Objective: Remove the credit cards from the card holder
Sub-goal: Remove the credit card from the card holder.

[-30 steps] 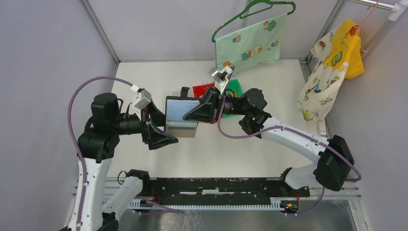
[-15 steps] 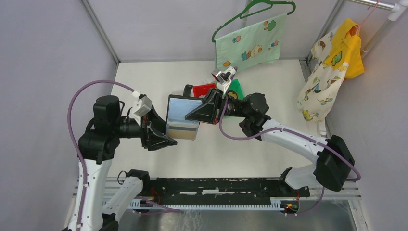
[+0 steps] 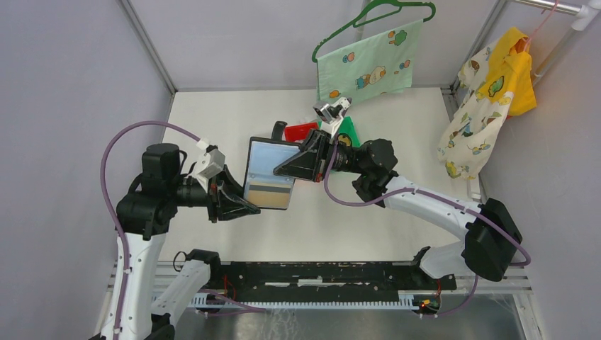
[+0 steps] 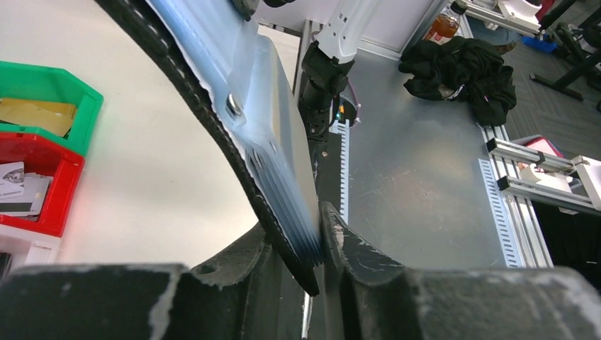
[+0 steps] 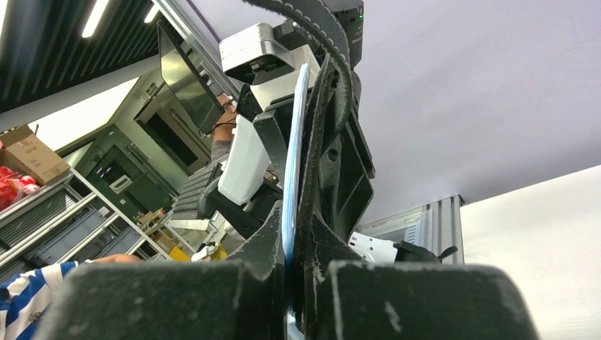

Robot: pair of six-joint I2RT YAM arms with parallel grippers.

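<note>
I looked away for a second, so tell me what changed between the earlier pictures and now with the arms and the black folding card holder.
The left gripper swung in toward the black leather-like folding card holder and closed from wide open onto its near left corner. The holder tilted slightly. The right gripper stayed clamped on the holder's right edge, holding it open.

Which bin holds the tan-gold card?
The green bin: a tan-gold card lies in it, while the red bin beside it holds whitish-grey cards.
</note>
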